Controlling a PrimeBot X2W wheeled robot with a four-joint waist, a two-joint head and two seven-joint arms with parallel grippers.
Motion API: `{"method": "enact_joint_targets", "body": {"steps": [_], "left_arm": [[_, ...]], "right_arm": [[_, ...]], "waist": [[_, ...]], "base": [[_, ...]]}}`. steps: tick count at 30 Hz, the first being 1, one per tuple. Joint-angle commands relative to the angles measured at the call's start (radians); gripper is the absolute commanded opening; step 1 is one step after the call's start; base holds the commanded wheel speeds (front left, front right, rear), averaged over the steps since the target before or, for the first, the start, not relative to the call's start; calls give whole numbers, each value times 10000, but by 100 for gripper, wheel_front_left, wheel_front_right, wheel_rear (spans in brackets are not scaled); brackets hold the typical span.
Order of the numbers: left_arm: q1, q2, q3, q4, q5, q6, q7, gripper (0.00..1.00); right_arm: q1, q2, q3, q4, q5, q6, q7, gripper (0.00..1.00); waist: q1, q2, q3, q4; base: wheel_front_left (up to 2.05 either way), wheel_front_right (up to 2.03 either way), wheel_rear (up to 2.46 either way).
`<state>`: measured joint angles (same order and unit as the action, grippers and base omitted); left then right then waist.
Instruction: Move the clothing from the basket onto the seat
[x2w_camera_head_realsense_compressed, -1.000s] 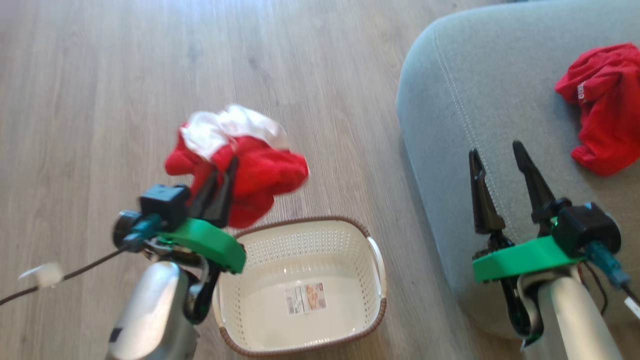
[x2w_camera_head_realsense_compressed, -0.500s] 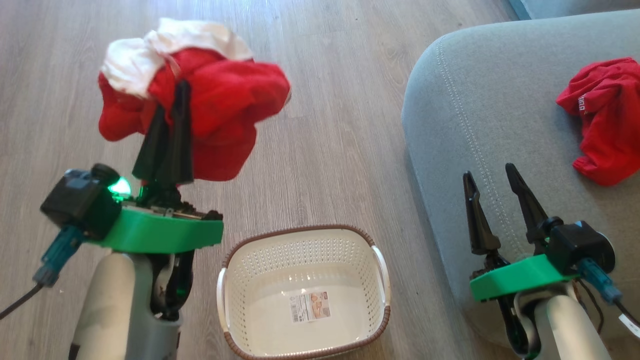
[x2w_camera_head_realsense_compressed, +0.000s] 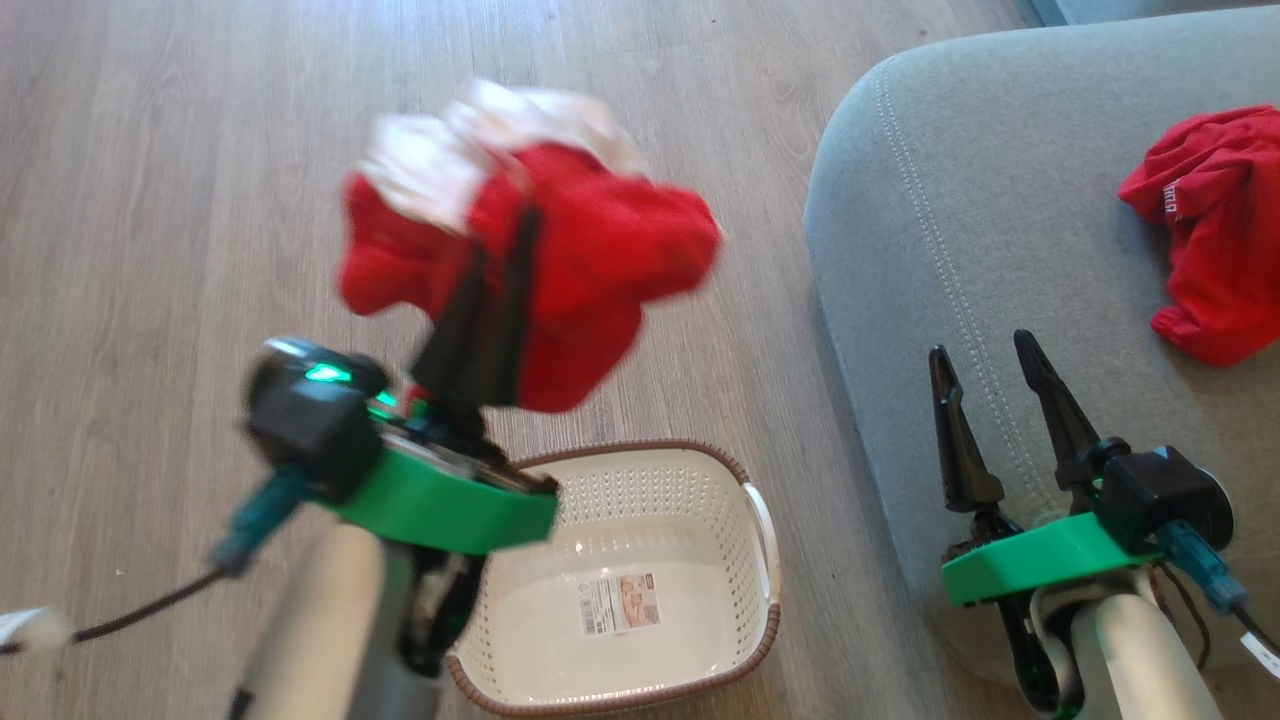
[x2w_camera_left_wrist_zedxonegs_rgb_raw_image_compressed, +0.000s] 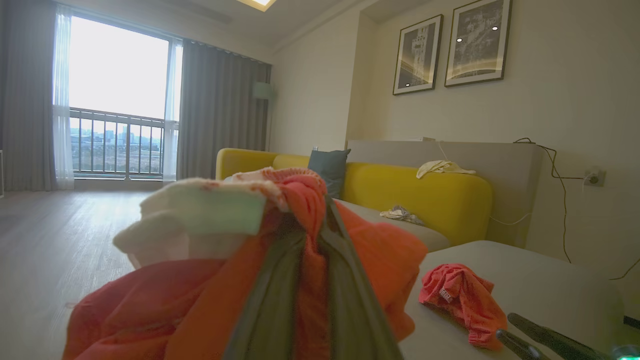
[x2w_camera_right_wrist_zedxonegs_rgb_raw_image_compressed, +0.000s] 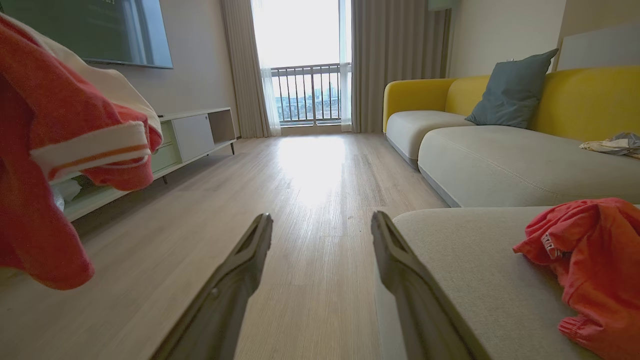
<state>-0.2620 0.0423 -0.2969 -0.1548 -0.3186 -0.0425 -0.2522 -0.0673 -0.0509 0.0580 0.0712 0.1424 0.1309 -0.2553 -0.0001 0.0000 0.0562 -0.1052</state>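
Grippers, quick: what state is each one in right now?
Left gripper: shut on the red-and-white garment.
Right gripper: open, holding nothing.

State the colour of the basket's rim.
Brown. The basket's rim shows best in the head view.

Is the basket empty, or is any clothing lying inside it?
Empty: the basket shows a bare floor with its paper label, no red fabric inside.
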Motion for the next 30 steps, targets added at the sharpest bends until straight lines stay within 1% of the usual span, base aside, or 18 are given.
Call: {"method": "enact_joint_targets", "body": {"steps": [1, 5, 6, 9, 11, 17, 24, 30], "left_arm": [[-134, 80, -86, 69, -74, -179, -95, 0], [-49, 80, -918, 1052, -9, -469, -95, 0], [-49, 80, -918, 1052, -9, -469, -95, 0], [-107, 80, -1378, 1644, -30, -594, -95, 0], [-179, 80, -1512, 1856, -94, -633, -95, 0], [-328, 80, -1581, 2055, -107, -681, -95, 0], [-358, 80, -1397, 2003, -180, -679, -95, 0], [-412, 80, -1227, 2003, -111, -674, -95, 0]], "right_arm": [[-109, 7, 179, -324, 13, -2, -65, 100], [-82, 7, 186, -331, 30, -2, -65, 100], [-82, 7, 186, -331, 30, -2, -65, 100], [-82, 7, 197, -335, 50, -2, -65, 100], [-95, 7, 203, -332, 60, -2, -65, 100], [-134, 7, 196, -313, 78, -2, -65, 100], [-131, 7, 201, -298, 84, -2, -65, 100], [-145, 7, 532, -373, 23, -2, -65, 100]], "waist": [[1, 0, -1, -6], [1, 0, 29, -16], [1, 0, 29, -16], [1, 0, 80, -23], [1, 0, 115, -35], [1, 0, 167, -78], [1, 0, 139, -135], [1, 0, 210, -220]], "base": [[0, 0, 0], [0, 0, 0], [0, 0, 0], [0, 0, 0], [0, 0, 0], [0, 0, 0], [0, 0, 0], [0, 0, 0]]}}
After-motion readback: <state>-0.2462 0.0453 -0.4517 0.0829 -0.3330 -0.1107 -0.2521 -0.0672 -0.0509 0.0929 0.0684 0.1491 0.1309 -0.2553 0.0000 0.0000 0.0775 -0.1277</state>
